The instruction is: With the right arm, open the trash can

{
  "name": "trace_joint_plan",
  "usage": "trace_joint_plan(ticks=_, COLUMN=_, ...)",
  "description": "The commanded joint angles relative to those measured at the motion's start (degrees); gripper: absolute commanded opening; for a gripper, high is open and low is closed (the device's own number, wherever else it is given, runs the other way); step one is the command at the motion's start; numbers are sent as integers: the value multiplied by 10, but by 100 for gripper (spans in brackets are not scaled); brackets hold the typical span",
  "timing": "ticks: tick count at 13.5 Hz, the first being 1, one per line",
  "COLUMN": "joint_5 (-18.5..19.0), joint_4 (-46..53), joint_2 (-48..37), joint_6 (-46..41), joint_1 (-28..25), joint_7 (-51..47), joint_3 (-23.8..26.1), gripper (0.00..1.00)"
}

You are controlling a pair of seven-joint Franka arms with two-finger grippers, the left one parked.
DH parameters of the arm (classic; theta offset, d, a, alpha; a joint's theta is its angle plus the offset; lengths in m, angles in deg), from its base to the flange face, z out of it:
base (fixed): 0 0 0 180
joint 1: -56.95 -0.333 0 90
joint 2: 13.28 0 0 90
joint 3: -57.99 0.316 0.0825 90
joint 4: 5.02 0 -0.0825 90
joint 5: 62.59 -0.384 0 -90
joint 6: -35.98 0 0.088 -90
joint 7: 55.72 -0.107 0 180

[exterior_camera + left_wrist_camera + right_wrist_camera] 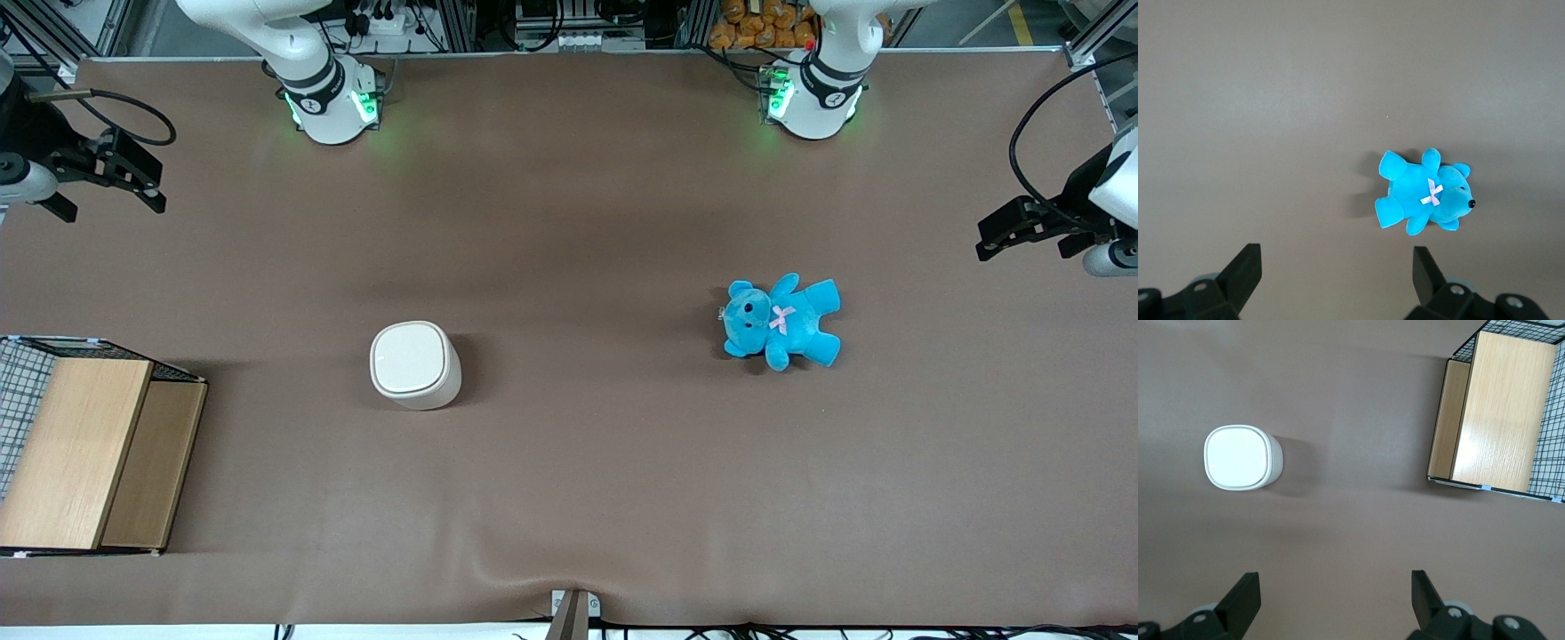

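The trash can [415,364] is a small cream-white bin with a rounded-square top. It stands upright on the brown table with its lid shut, and it also shows in the right wrist view [1238,457]. My right gripper [107,200] hangs high above the working arm's end of the table. It is farther from the front camera than the trash can and well apart from it. In the right wrist view the gripper [1335,583] is open and empty, with bare table between its fingers.
A wooden-topped wire-mesh box [89,453] stands at the working arm's end of the table, nearer the front camera than the trash can; it also shows in the right wrist view [1498,413]. A blue teddy [782,320] lies toward the parked arm's end.
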Motion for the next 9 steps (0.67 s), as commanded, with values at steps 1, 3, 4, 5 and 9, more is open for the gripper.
trace_joint_plan(ticks=1, joint_5=-11, joint_4=6, joint_2=1, joint_6=-10, joint_1=7, joint_7=13, joint_3=-8, gripper=100)
trace_joint_plan(ticks=3, joint_5=-10, joint_4=7, joint_2=2, joint_6=-9, joint_1=7, joint_7=14, joint_3=-9, gripper=100)
trace_joint_plan(ticks=4, joint_5=-10, joint_4=8, joint_2=3, joint_6=-9, joint_1=7, joint_7=14, joint_3=-8, gripper=100)
trace_joint_plan(ticks=5, joint_5=-11, joint_4=8, joint_2=3, joint_6=-10, joint_1=5, joint_7=10, joint_3=-8, gripper=100)
trace_joint_plan(ticks=9, joint_5=-35, joint_4=7, joint_2=42, joint_6=-1, joint_1=-32, joint_7=5, joint_3=-4, gripper=100)
